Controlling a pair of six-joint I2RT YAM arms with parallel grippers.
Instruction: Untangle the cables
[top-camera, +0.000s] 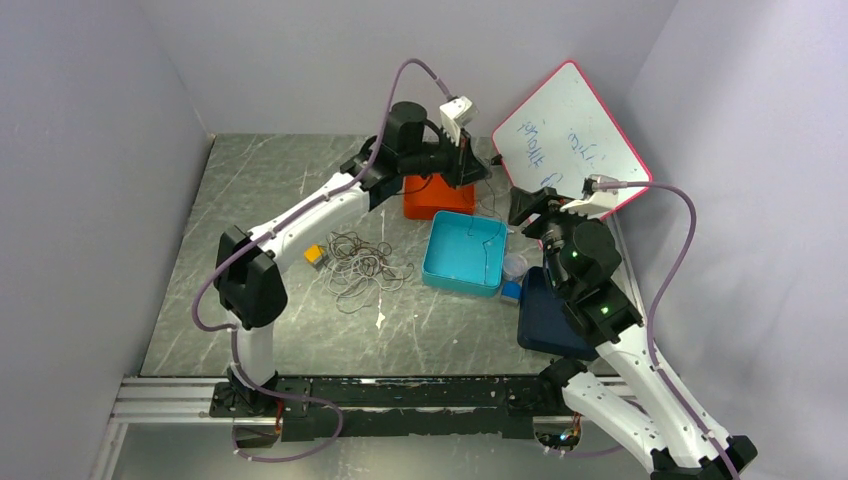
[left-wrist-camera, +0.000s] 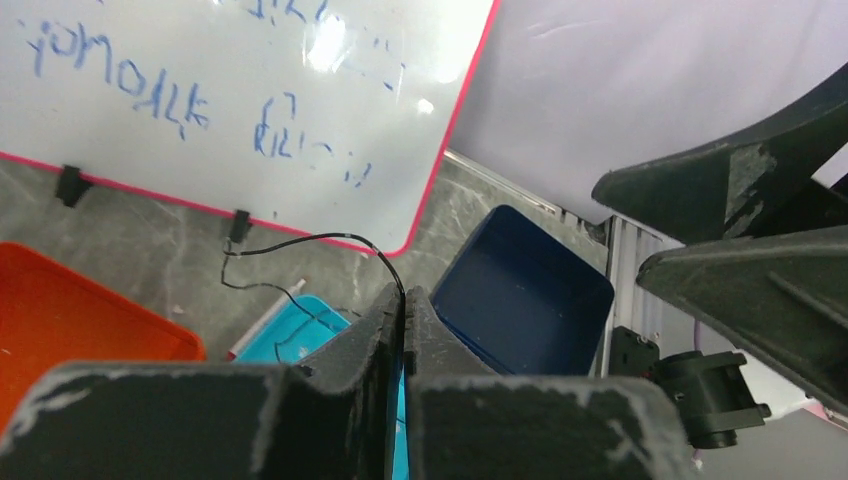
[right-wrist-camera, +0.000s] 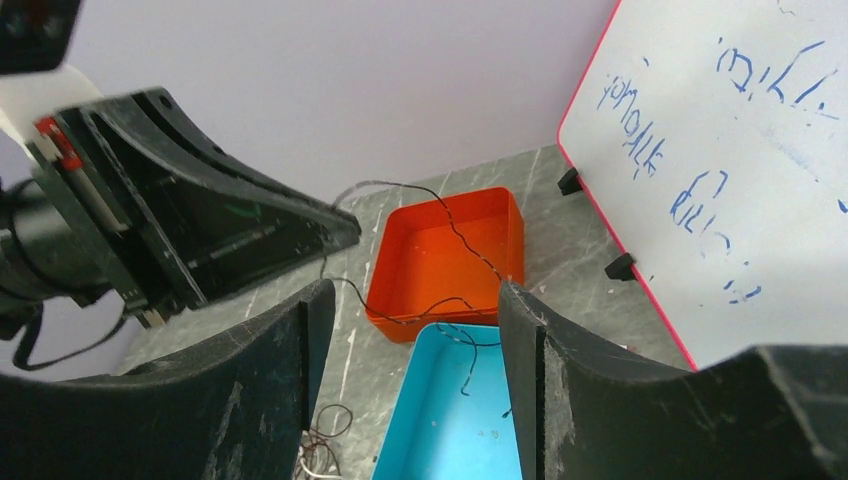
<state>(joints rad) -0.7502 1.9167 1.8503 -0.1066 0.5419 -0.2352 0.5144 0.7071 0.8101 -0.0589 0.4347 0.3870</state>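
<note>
Pressed together, the fingers of our left gripper pinch one thin black cable. It leaves the fingertips in the lower middle of the left wrist view, arches to the left and drops toward the shallow turquoise plastic tray.

In the right wrist view the cable runs as a wavy line from the middle left to the lower right. It passes over the orange rectangular plastic tray, and its lower end reaches into the turquoise tray.

Our right gripper is spread wide and holds nothing. The strand lies just ahead, between its two fingers, so we judge the right arm nearer to the free length. It should stay open and still while the left gripper lowers the cable to the turquoise tray and lets go.

A loose heap of thin cables lies on the grey marbled table, left of the turquoise tray and well apart from both grippers.
</note>
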